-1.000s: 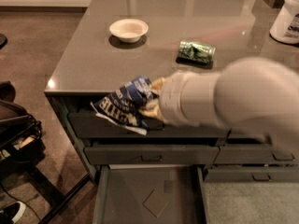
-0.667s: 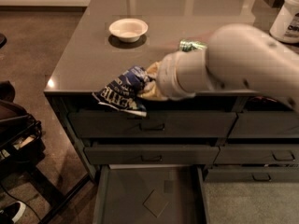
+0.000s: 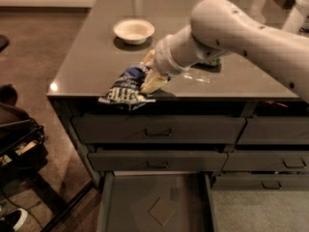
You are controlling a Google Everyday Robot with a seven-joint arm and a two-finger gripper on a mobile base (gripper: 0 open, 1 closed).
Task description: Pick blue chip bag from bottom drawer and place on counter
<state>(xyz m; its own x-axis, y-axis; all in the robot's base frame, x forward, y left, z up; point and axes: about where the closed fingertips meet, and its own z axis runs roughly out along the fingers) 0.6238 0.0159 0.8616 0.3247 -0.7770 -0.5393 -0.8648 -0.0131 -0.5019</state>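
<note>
**Carried in: blue chip bag (image 3: 124,88) now at the tabletop (image 3: 91,57) front edge**

Inward and slightly down since the earlier frames: the arm has carried the bag from out past the front edge to over the tabletop's edge. The pincer (image 3: 152,79) is closed on the bag's right end, with the bag hanging out to its left. The bag lies partly over the surface and its lower part sticks out past the front lip; I can't tell if it touches the surface yet. The bottom drawer (image 3: 130,197) is pulled open with a bare floor, so the pick looks done and only the placement is left.

Edges and room: the bag is right on the front edge, near the left front corner, so letting go here risks it sliding off toward the open drawer. There is open surface behind the bag and to its left. The white bowl (image 3: 133,30) sits further back, well apart. A short push inward before opening looks safest.
</note>
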